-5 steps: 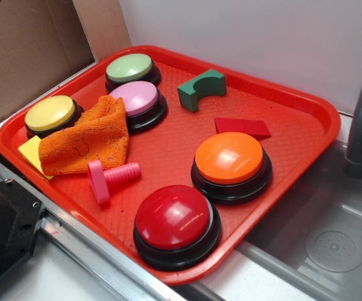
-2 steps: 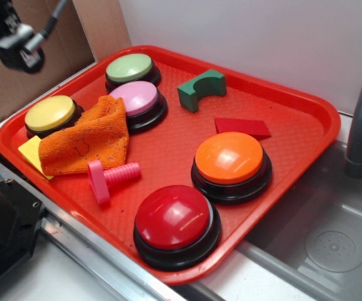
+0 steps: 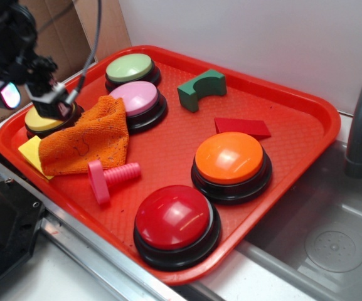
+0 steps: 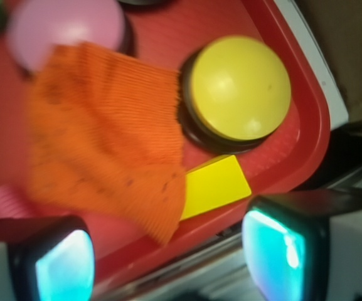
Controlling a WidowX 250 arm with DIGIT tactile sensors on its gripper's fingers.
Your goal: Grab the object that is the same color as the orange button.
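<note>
The fingers (image 4: 61,266) show at the bottom of the wrist view as two black-framed pads glowing teal, spread wide apart with nothing between them, so the gripper (image 4: 168,254) is released. In the exterior view the gripper (image 3: 24,88) hangs over the far left corner of the red tray (image 3: 293,94), in front of the yellow button (image 3: 42,119) and hiding most of it; whether it touches anything there is hard to tell from this angle.

The orange cloth (image 3: 86,141) lies rumpled on the left part of the tray. Its upper corner leans against the pink button (image 3: 135,99), its left edge lies against the yellow button, and its lower left covers part of a flat yellow square (image 3: 31,152). In the wrist view the cloth (image 4: 105,144) fills the left half of the frame, slightly blurred, with the yellow button (image 4: 240,88) just beside it and the yellow square (image 4: 215,185) sticking out from under its corner.

A pink bolt (image 3: 108,177) lies on its side just beside the cloth's lower edge. The orange button (image 3: 229,158) sits well apart to the right, near the red button (image 3: 174,219). A green button (image 3: 130,68), a green arch block (image 3: 201,89) and a flat red piece (image 3: 242,127) lie further back.
</note>
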